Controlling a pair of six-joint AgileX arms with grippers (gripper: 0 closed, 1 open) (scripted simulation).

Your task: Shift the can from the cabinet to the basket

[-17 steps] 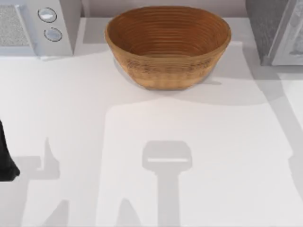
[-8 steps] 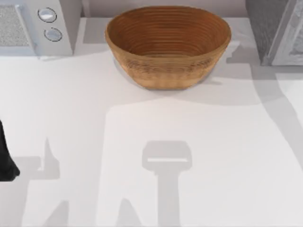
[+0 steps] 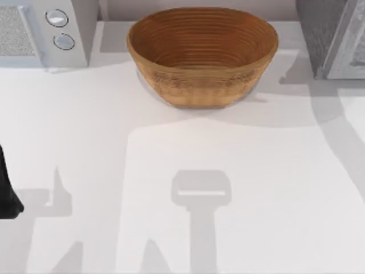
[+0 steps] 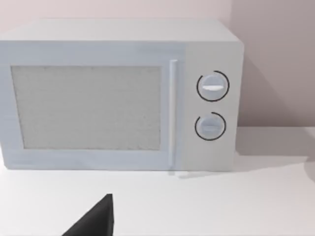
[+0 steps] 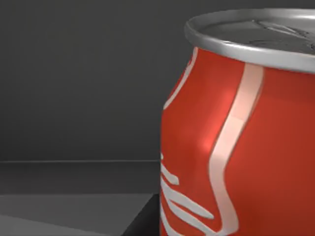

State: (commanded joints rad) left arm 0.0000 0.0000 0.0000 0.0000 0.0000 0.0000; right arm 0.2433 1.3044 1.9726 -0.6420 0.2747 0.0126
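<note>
1. Can (image 5: 236,142): red, with white script and a silver top rim. It stands upright on a dark grey floor with dark grey walls behind it, which looks like the inside of the cabinet. In the right wrist view it sits very near the right arm's end, just ahead of where the right fingers would be. A dark wedge shows at the foot of the can, and what it is cannot be told. Whether the right fingers are open, closed or gripping the can cannot be told.

2. Cabinet (image 3: 319,34): a dark grey speckled box with a pale grey framed door panel. It stands at the far right corner of the bench (image 3: 171,148), well apart from the left fingers.

3. Basket (image 3: 202,85): brown woven wicker, oval, with ribbed rings inside. It stands upright at the far middle of the bench, between the microwave and the cabinet and touching neither. Nothing lies in it.

4. Microwave (image 4: 118,98): a pale appliance with two round knobs and a speckled door window. It stands at the far left corner of the bench, straight ahead of the left fingers and clear of them.

5. Left arm (image 3: 5,191): a dark shape parked at the left edge of the bench. One dark tip of the left fingers (image 4: 96,219) shows low over the bench in front of the microwave. Whether they are open or closed cannot be told.
</note>
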